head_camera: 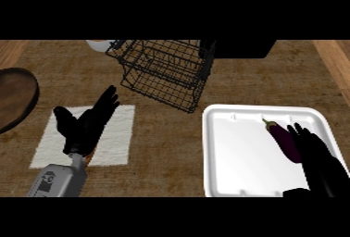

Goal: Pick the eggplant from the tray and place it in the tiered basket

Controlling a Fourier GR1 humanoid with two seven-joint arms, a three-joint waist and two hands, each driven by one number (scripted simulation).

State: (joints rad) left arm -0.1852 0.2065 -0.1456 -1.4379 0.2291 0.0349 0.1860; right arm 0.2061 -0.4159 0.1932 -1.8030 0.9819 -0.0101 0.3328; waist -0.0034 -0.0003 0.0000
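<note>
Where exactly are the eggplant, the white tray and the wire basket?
eggplant (pixel 285 142), head view, middle of its purple body.
white tray (pixel 236 152), head view, bare floor left of the eggplant.
wire basket (pixel 164 69), head view, its black mesh.

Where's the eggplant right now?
In the head view, the eggplant lies on the white tray at the right, beside the right hand, below the wire tiered basket.

The left hand (pixel 85 124) rests open at the view's left, fingers straight and pointing up, on its grey forearm. The right hand (pixel 320 162) lies at the lower right, fingers extended.
</note>
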